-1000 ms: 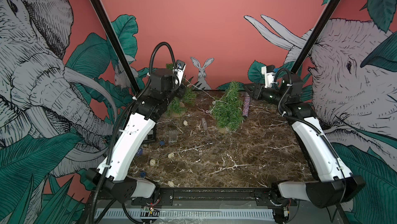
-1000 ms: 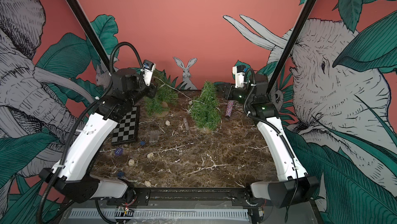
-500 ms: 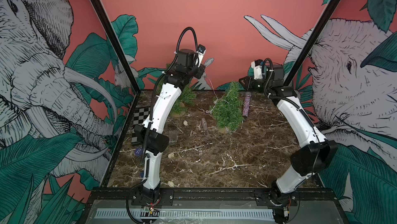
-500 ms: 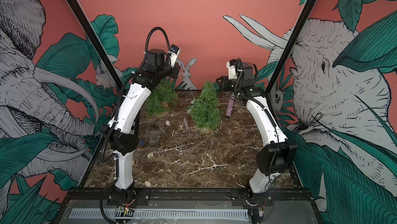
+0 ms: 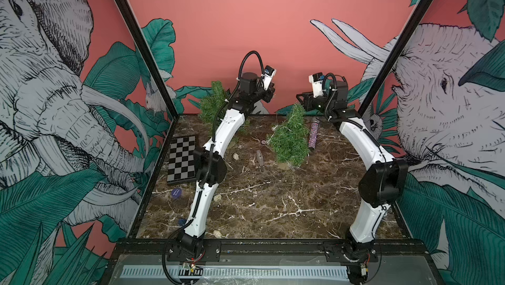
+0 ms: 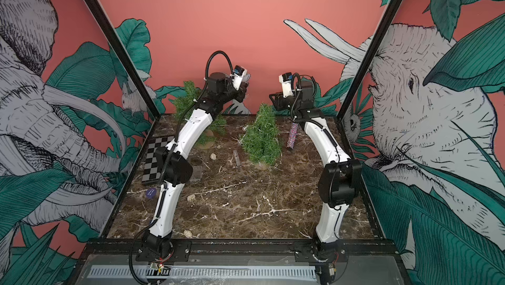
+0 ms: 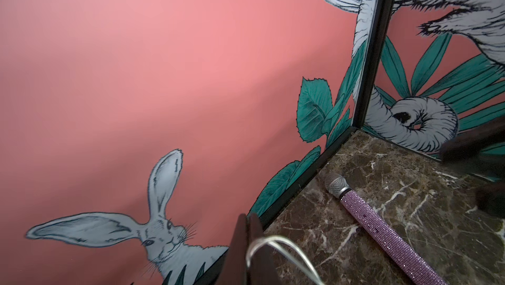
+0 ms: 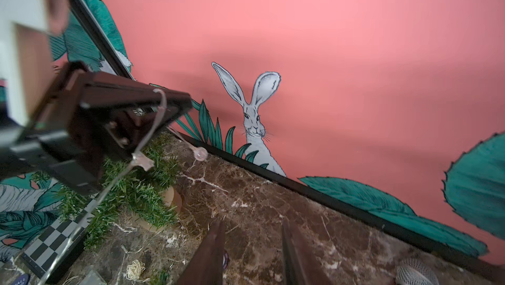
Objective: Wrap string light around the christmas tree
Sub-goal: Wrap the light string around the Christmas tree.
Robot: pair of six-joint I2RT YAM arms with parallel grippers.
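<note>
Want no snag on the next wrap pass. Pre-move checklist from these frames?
1. Left end effector shut on string light: ok.
2. Right end effector open, empty: ok.
3. Centre christmas tree standing on its base: ok.
4. Turns already on it: cannot tell, wire too thin in both top views.
5. Room beside it: not ok, microphone lies close by.
6. Trailing wire clear of back tree: cannot tell.

The christmas tree (image 5: 289, 138) stands toward the back, a microphone (image 5: 313, 133) just right of it, a checkerboard (image 5: 181, 159) well left
</note>
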